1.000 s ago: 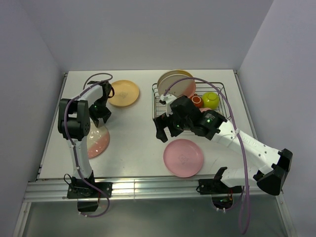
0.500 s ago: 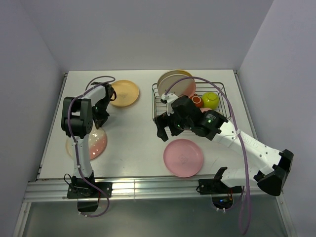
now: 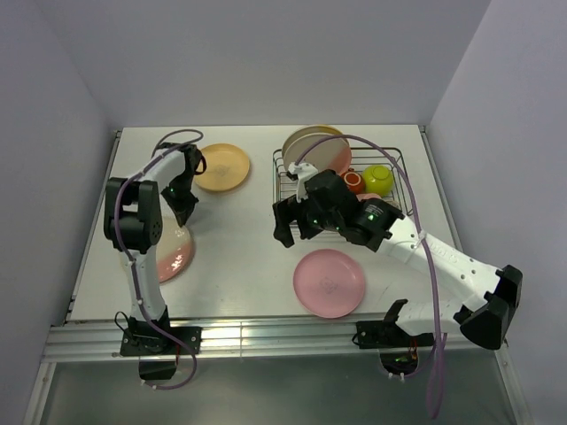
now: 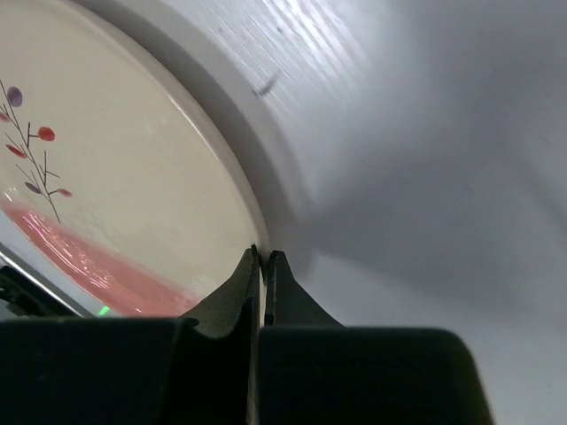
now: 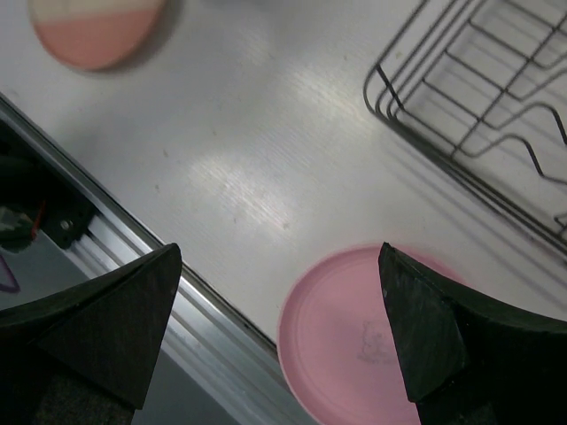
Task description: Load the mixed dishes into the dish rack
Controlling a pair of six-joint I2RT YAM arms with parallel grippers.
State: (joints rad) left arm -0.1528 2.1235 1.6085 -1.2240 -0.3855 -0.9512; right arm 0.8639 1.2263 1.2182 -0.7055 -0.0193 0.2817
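Top external view: the dish rack (image 3: 400, 168) sits at the back right of the white table (image 3: 239, 248), with two plates (image 3: 317, 150) standing on edge in its far left corner and a red mug (image 3: 353, 181) and a lime bowl (image 3: 378, 179) side by side in its right half. Well to the left of the rack and nearer my bases, my left pincer (image 3: 184, 212) is pinched tight on the far rim of a cream and pink plate (image 3: 174, 251). The left wrist view shows both fingers (image 4: 239, 292) nipping that rim, with a small sprig pattern on the plate's face. An orange plate (image 3: 221, 166) lies flat just left of the rack. My right pincer (image 3: 285, 226) hangs at the rack's near left corner, spread wide and holding nothing. Below it, in front of the rack, a pink plate (image 3: 329, 282) lies flat near the table's front edge.
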